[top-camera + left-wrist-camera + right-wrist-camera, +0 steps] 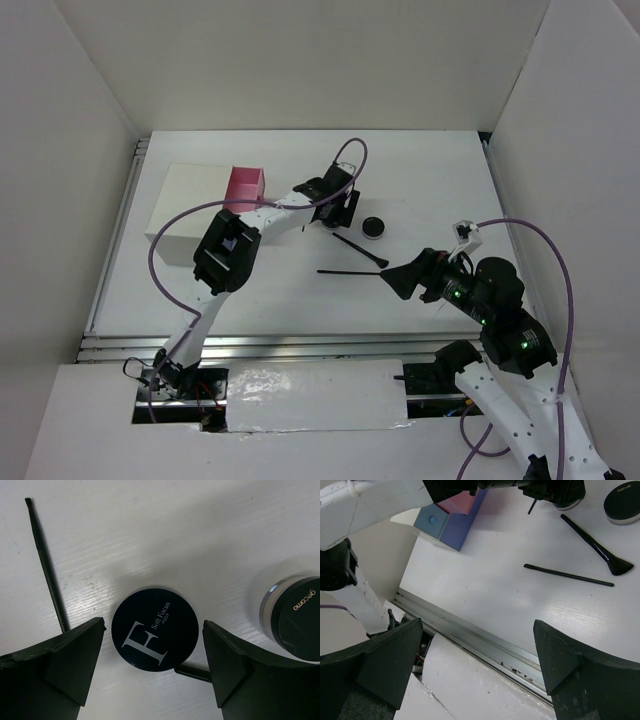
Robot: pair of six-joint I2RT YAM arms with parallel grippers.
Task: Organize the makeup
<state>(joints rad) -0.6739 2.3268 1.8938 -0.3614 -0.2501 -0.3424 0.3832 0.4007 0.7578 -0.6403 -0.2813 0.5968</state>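
The left gripper [152, 636] is holding its jaws released, flanking the black compact [155, 625] on the bench [150, 530] without touching; likely light, rigid and slick-lidded, it is asking for a pinch across its round rim; the right gripper [477, 630] is hanging with jaws gaping empty, well apart from it.

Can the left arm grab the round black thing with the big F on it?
Probably yes. The left gripper is open, a finger on each side of the F compact, nothing else between. A thin black stick by its edge might get nudged.
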